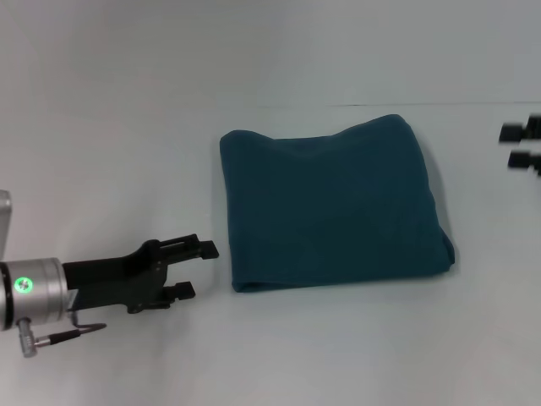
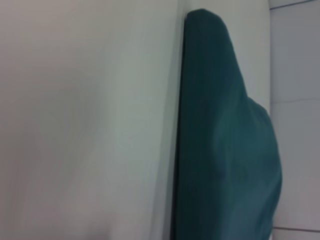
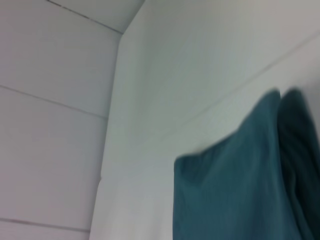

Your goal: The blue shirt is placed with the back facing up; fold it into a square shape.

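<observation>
The blue shirt point(image 1: 334, 205) lies folded into a rough square in the middle of the white table, plain teal cloth showing on top. It also fills part of the left wrist view point(image 2: 225, 150) and a corner of the right wrist view point(image 3: 245, 185). My left gripper point(image 1: 196, 269) hovers low just left of the shirt's near left corner, open, with nothing between its fingers. At the right edge, my right gripper point(image 1: 522, 145) is only partly in view, well clear of the shirt and blurred.
The white table point(image 1: 127, 127) stretches around the shirt on all sides. A grey edge of some object point(image 1: 4, 222) shows at the far left border.
</observation>
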Motion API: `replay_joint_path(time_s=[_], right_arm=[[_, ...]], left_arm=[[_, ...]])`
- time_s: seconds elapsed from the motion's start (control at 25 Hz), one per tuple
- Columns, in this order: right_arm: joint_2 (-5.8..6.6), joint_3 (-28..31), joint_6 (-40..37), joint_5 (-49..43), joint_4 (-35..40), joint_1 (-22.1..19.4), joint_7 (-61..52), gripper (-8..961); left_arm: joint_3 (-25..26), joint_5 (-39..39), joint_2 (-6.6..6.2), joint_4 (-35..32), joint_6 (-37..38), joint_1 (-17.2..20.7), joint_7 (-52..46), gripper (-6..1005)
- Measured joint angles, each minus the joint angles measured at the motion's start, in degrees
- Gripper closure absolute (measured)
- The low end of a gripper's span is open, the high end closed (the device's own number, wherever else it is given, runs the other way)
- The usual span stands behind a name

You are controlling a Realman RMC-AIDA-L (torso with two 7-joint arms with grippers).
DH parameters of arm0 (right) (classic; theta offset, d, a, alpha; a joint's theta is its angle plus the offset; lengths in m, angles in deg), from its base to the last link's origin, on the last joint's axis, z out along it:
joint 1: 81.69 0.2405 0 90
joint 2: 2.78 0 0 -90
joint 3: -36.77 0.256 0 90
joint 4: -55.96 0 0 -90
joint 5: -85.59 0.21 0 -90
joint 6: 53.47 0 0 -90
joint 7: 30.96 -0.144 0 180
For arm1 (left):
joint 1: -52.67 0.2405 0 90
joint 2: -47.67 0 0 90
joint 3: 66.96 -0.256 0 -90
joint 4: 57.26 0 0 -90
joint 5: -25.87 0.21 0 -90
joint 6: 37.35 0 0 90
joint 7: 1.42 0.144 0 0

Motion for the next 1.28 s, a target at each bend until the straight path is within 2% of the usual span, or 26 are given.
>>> replay_joint_path(time_s=[0.08,0.2,0.32,0.52,0.72,0.96,1.28], right_arm=[[0.83,-0.23,-0.09,-0.3,1.57,1.25,-2.36,360],[1.17,-0.89,-0.26,-0.34,3.77,2.33,-5.27,360],[1.67,-1.47,-0.34,-0.32,2.12,3.31,-5.57,360],[1.21,-4.21,-0.45,-0.24,1.01,4.55,-5.14,360],[0.68,-5.0,-0.61,-0.09,0.98,4.98,-4.94,361],[0.67,-5.08,-0.67,0.01,0.96,5.02,-4.69,361],[0.71,-5.09,-0.72,0.03,0.95,4.9,-4.58,361]], left_arm=[[-0.64,0.0,0.21,0.63,-0.91,-0.34,0.46,124],[-0.75,-0.35,0.71,2.72,-2.18,-1.36,1.9,132],[-0.71,-0.45,1.14,4.0,-3.12,-2.32,2.41,141],[-0.71,-0.47,1.86,5.11,-4.54,-3.61,2.81,156],[-0.76,-0.13,1.98,7.42,-6.73,-5.0,3.0,171],[-0.95,-0.11,2.25,9.61,-9.85,-6.41,3.68,188],[-1.23,-0.37,2.37,10.27,-11.34,-6.36,3.89,212]])
